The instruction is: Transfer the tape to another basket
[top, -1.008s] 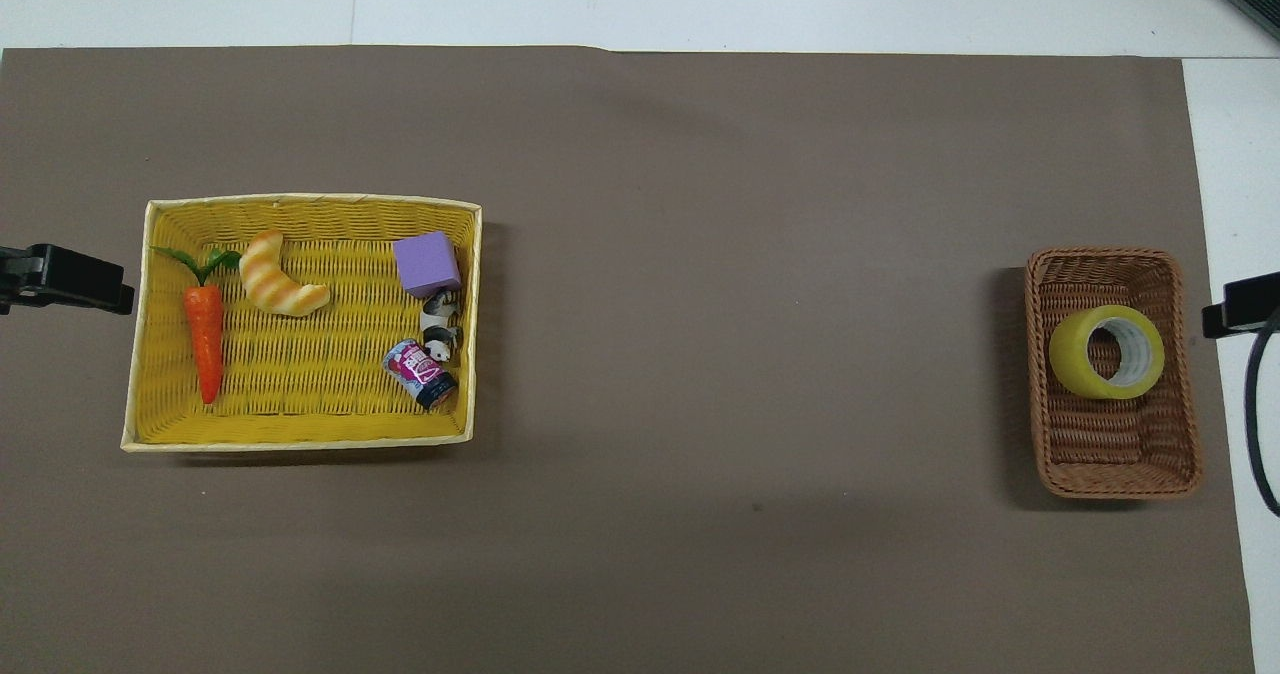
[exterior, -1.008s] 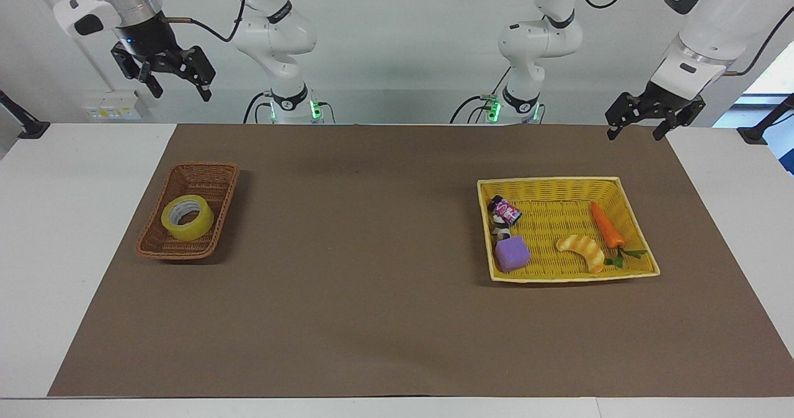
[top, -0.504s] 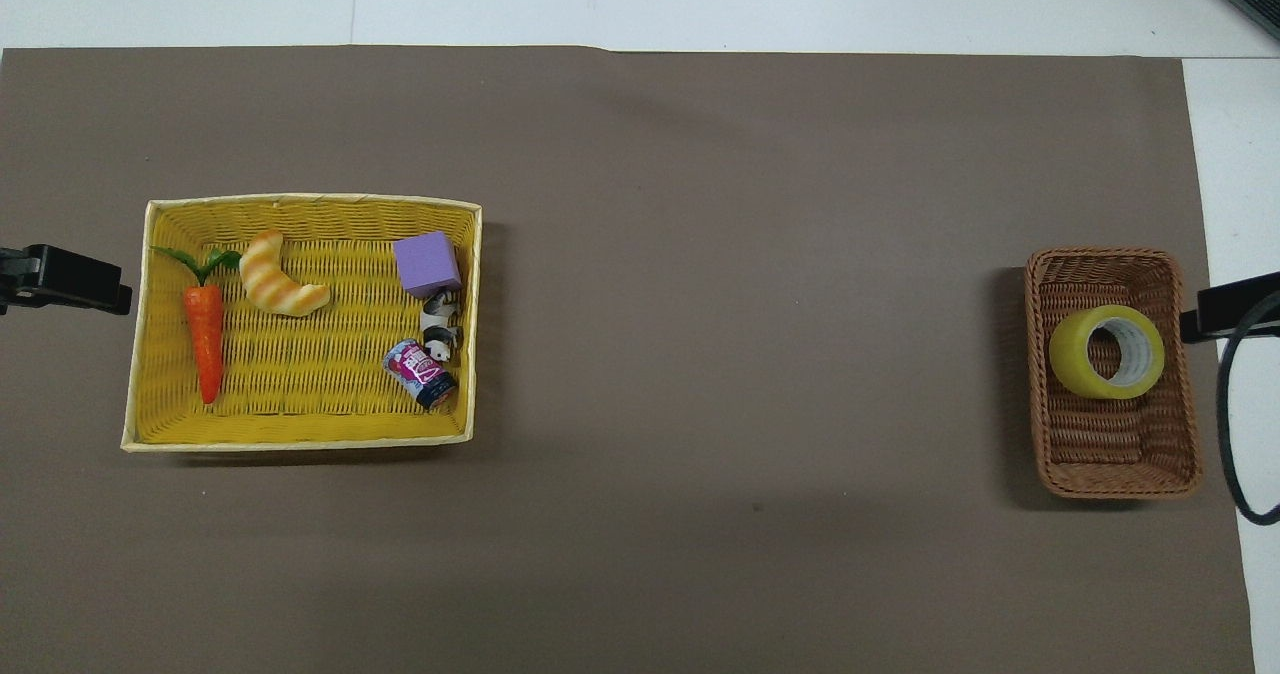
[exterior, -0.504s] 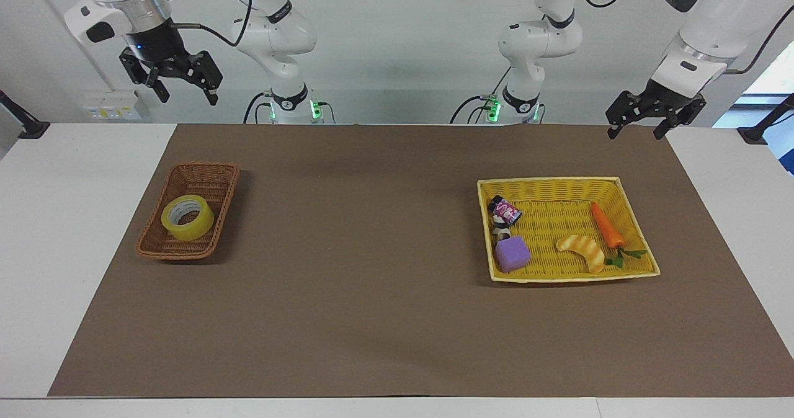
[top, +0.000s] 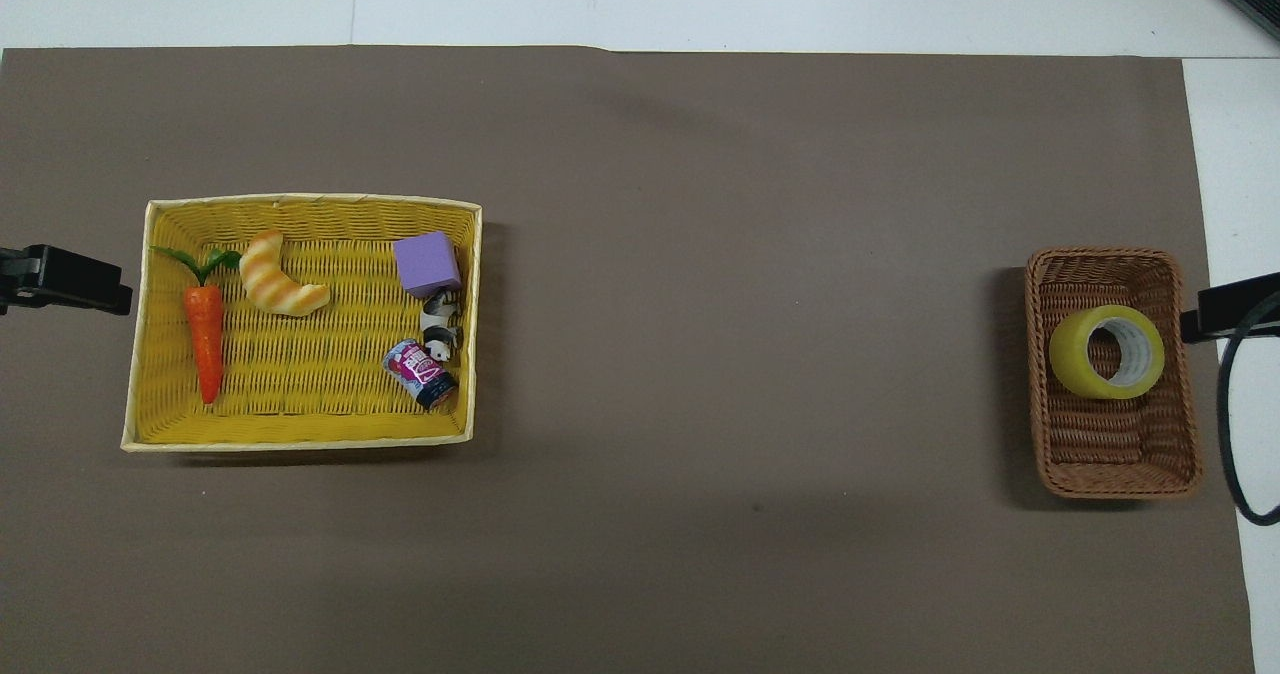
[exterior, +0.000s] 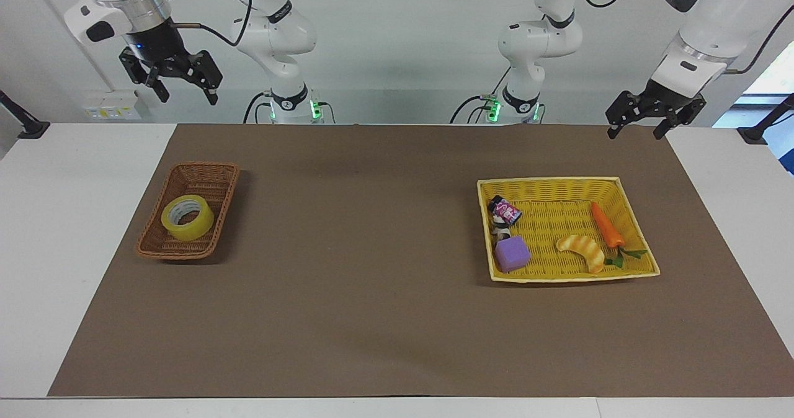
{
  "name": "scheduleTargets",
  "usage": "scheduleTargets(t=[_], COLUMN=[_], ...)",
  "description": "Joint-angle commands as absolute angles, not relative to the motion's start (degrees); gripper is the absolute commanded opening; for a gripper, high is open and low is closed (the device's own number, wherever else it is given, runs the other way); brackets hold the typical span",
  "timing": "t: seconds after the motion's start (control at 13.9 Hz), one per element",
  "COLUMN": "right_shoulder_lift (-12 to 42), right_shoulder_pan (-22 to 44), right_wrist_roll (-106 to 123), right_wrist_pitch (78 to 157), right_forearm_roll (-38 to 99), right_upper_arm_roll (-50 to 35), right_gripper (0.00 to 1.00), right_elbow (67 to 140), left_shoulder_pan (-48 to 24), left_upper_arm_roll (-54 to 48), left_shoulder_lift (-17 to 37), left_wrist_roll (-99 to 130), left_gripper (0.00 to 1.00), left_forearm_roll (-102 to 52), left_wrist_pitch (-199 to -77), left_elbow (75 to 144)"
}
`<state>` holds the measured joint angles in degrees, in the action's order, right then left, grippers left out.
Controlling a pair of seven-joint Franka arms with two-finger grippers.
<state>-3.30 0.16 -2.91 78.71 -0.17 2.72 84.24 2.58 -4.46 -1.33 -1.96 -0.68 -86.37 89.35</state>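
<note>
Right gripper (exterior: 183,90) and left gripper (exterior: 637,131) hang open, seemingly empty, only edges overhead; tape (top: 1106,351) rests in basket (top: 1115,464)

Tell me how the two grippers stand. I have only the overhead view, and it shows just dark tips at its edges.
Observer: The right gripper hangs high in the air, well above the brown basket, open and empty.
Operator: Give me the left one too.
Observer: The left gripper is also open and empty. It hangs lower than the right one, off the yellow basket toward the left arm's end of the table.
Operator: Confirm nothing touches the tape.
Observer: Confirmed. The tape lies in the brown basket with open air above it, and neither gripper is down near it.
</note>
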Motion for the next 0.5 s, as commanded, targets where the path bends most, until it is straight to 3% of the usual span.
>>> scheduleTargets(t=[0.0,0.43], right_shoulder_lift=[-4.7,-4.8], right_shoulder_pan=[-0.2,-0.2], right_wrist_roll=[-1.8,-1.8], right_wrist_pitch=[79.9,80.0], right_forearm_roll=[-0.9,-0.7], right_upper_arm_roll=[2.5,2.5], right_gripper=[1.00,1.00], right_elbow=[86.0,86.0], left_shoulder_pan=[3.1,3.0], left_upper_arm_roll=[-4.9,-4.9], left_shoulder_lift=[-2.5,-2.5], left_wrist_roll=[-2.3,-2.4], left_gripper=[1.00,1.00], left_forearm_roll=[0.0,0.0], left_wrist_pitch=[-86.1,-85.5], left_elbow=[90.4,90.4])
